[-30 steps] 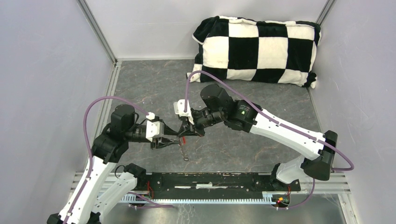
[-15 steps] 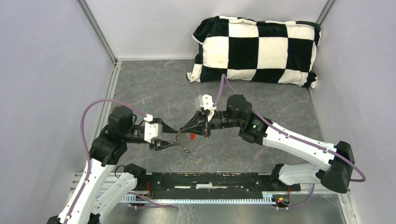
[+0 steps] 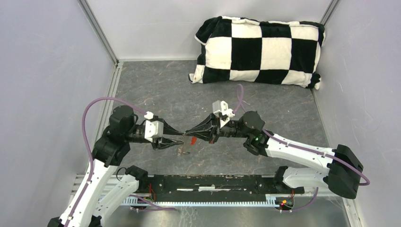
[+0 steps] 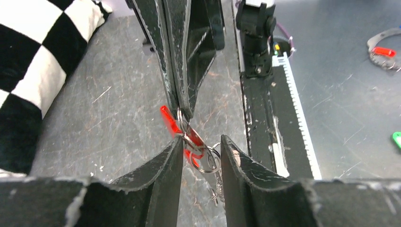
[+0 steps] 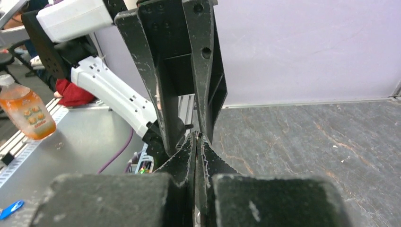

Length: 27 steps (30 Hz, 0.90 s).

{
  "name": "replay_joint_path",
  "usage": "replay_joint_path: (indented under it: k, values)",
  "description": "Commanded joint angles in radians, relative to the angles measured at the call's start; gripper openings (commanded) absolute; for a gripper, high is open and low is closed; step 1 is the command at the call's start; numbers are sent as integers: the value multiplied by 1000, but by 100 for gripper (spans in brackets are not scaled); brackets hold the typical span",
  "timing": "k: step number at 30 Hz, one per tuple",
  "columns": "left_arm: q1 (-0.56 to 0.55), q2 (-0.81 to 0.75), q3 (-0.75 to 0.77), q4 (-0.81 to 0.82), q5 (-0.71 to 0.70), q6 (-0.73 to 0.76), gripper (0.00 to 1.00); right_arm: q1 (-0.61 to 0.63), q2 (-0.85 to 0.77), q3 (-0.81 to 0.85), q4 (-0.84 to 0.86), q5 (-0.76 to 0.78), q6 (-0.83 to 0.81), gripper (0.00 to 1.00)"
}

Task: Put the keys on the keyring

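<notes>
Right jaws clench the keyring (image 4: 166,118) in the air above the desk (image 3: 283,109), toward its near edge, steadying it; left jaws stand released around the dangling rings, seemingly to regrip.

We see a dark grey, marbled tabletop (image 3: 156,90) boxed in by plain pale lavender walls (image 3: 47,71), aluminium rails (image 3: 113,85) along its edges. A black-and-white checkered pillow (image 3: 260,49) lies against the back wall. Outside, what may be a bottle (image 5: 26,111) of orange drink stands on a grey surface (image 5: 71,142)
</notes>
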Motion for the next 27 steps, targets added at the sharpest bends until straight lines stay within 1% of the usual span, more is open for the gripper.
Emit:
replay_joint_path:
  k: [1,4,10,12,17,21,23,27]
  values:
    - [-3,-21,-39,215,73,-228,43,13,-28,-91,370,103,100,1]
    - [-2,-20,-54,263,86,-286,44,29,-17,-123,462,140,115,1]
    - [-3,-15,-50,266,107,-290,45,45,23,-112,532,152,129,1]
    - [-3,-21,-48,260,106,-281,45,44,24,-111,545,154,125,1]
    - [-2,-26,-24,189,95,-191,45,44,32,-109,562,141,141,1]
    - [-2,-23,-7,186,122,-192,46,45,37,-136,631,162,172,1]
    - [-3,-16,-11,209,141,-223,47,44,57,-145,700,174,200,1]
    - [-2,-8,-51,337,157,-330,46,48,111,-142,807,191,253,1]
